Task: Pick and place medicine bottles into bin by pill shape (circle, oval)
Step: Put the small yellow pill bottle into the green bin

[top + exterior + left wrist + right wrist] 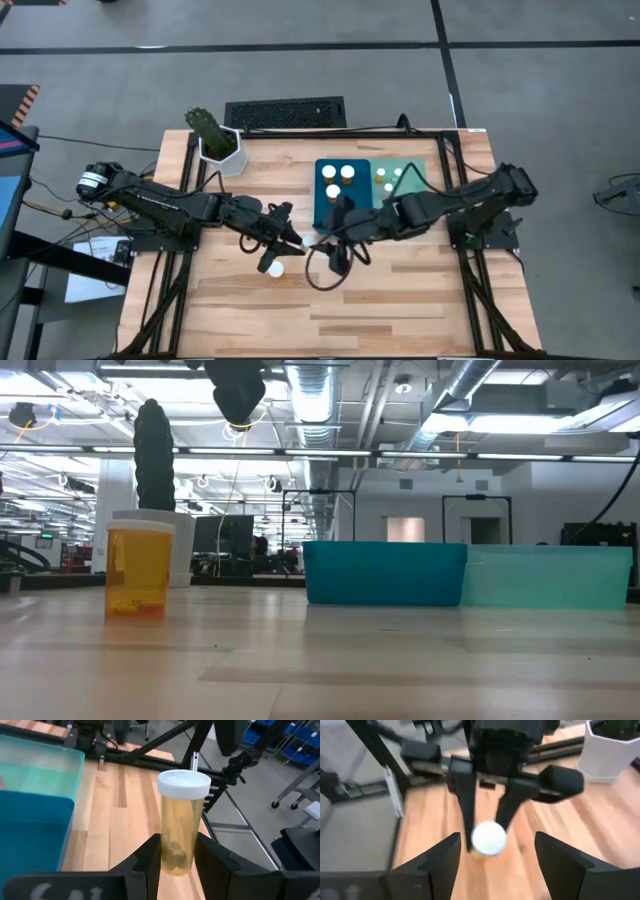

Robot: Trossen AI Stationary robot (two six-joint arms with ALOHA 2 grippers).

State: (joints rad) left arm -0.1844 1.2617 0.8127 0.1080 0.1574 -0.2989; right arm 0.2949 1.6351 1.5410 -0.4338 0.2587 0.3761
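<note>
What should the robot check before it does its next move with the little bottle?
1. Bottle between the left gripper jaws: ok, one jaw on each side.
2. Bottle upright with white cap on: ok.
3. Firm squeeze on the bottle: ok, the jaws press on both sides.
4. Right gripper out of the way: not ok, its open jaws point straight at the same bottle, close by.
5. Room in the dark blue bin: ok, three bottles inside, space left.
6. Pill shape, circle or oval: cannot tell from the pills at the bottom.
</note>
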